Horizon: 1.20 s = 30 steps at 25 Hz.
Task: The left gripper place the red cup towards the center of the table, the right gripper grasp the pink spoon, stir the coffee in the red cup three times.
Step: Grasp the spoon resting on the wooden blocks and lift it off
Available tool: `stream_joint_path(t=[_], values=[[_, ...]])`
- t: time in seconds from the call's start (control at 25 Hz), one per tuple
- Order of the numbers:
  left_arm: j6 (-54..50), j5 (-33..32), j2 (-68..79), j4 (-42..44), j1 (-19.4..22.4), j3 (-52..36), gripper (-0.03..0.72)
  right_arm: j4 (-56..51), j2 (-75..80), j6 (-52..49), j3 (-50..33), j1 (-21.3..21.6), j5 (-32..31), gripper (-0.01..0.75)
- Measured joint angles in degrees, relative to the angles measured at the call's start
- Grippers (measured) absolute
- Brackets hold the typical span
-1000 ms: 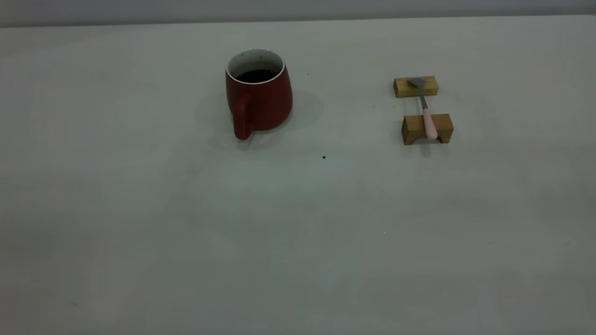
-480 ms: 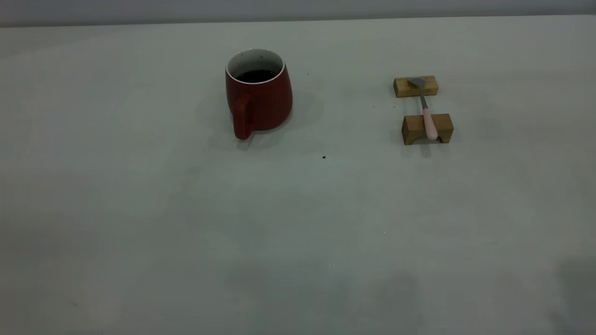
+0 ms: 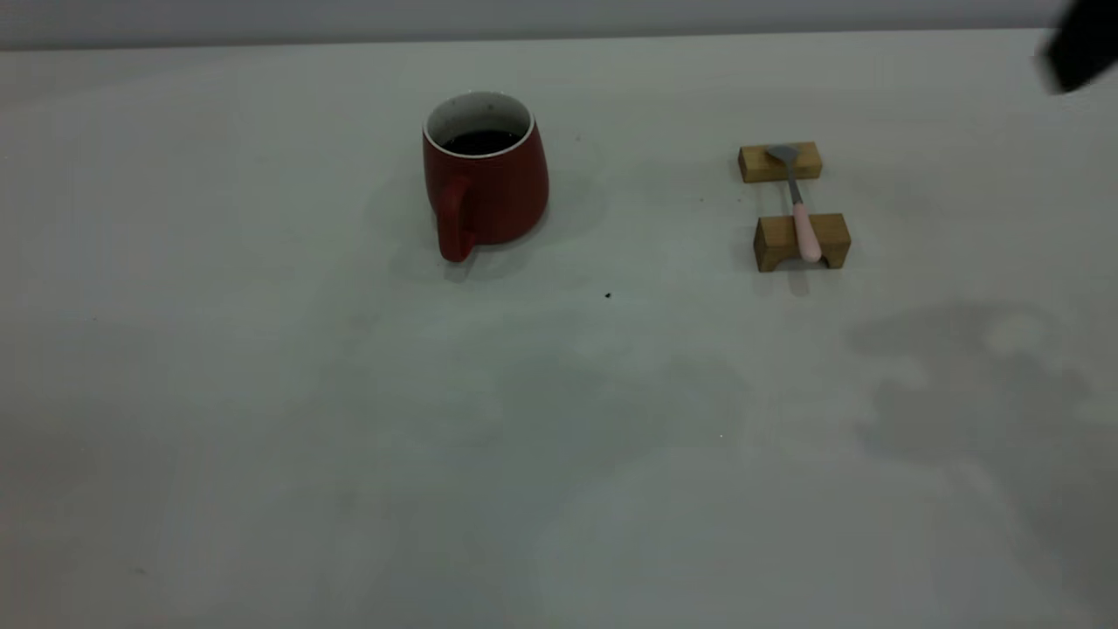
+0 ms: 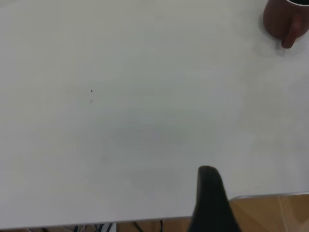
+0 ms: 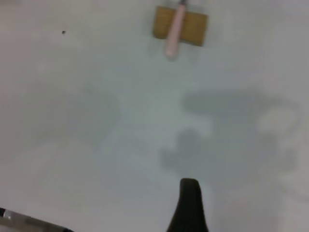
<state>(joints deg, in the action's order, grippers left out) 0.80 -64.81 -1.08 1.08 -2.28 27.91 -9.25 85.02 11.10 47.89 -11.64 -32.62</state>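
The red cup (image 3: 486, 179) stands upright on the table (image 3: 262, 393), left of centre toward the back, handle facing the near side, with dark coffee (image 3: 480, 141) inside. The pink spoon (image 3: 799, 210) lies across two wooden blocks at the right. In the left wrist view the red cup (image 4: 286, 21) is far off at a corner, and only a black part of my left gripper (image 4: 208, 193) shows above the table edge. My right gripper (image 5: 189, 203) hangs over bare table, well short of the pink spoon (image 5: 175, 29). A black part of the right arm (image 3: 1081, 45) shows at the back right.
Two tan wooden blocks (image 3: 780, 162) (image 3: 776, 241) carry the spoon. Tiny dark specks (image 3: 607, 295) dot the table between cup and spoon. The arm's shadow (image 3: 969, 384) falls on the table at the front right. The table edge (image 4: 260, 198) runs near the left gripper.
A black part of the right arm has come into the exterior view at the back right, and its shadow has spread over the table's right front. Cup and spoon have not moved.
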Motion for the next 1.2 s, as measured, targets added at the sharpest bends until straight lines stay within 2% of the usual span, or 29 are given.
stream_joint_path(t=[0.2,0.36,0.68,1.2], values=[[0.00,0.00,0.00,0.00,0.00,0.00,0.569,-0.06,13.17,0.00,6.69,-4.69,1.73,0.692],[0.00,0.00,0.00,0.00,0.00,0.00,0.569,-0.19,22.07,-0.75,12.54,-6.38,1.88,0.681],[0.00,0.00,0.00,0.00,0.00,0.00,0.569,-0.66,35.91,-2.84,22.10,-6.68,1.11,0.668],[0.00,0.00,0.00,0.00,0.00,0.00,0.569,-1.88,48.70,-2.98,34.35,-6.68,-4.29,0.659]])
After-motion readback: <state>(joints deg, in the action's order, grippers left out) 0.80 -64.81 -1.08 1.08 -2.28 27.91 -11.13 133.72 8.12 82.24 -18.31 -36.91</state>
